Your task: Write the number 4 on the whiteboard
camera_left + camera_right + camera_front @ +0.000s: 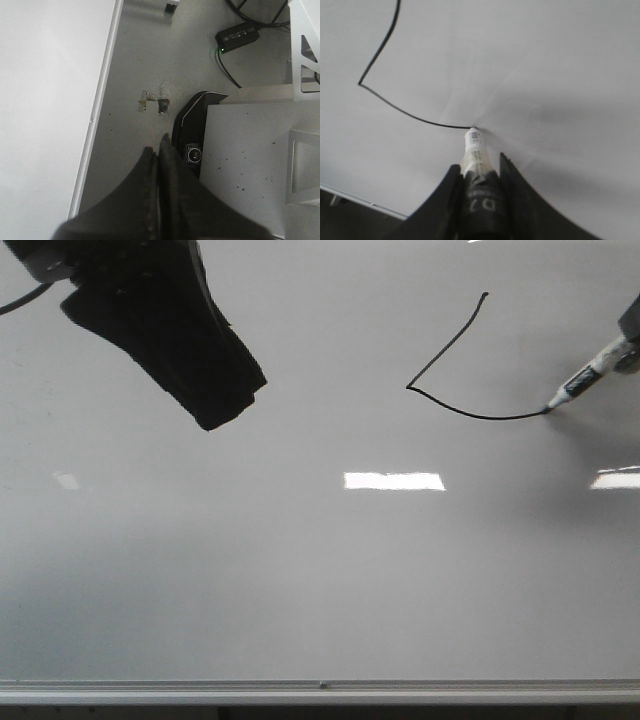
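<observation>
Nearest us runs the silver frame edge (320,690) of the whiteboard (300,570), which fills the front view with bright rectangular reflections (394,481) across its middle. Farther in, on the right half, we see the number 4 (455,370) only partly drawn — a slanted stroke coming down leftward from the far side, then a curved crossbar sweeping right. No long vertical stroke is there yet.

At the right end of that crossbar the marker (585,377) touches the board with its tip, its barrel tilted up and away toward the right edge. In the right wrist view the right pincer (479,172) is clamped on the marker's taped barrel (476,155), one dark finger either side, the tip meeting the line's end.

At the far left, the left arm hangs above the board, its dark left pincer (215,400) pointing down and to the right, clear of the surface. Its wrist view shows the fingers (167,165) pressed together with nothing between them — over grey floor beside the board's edge.
</observation>
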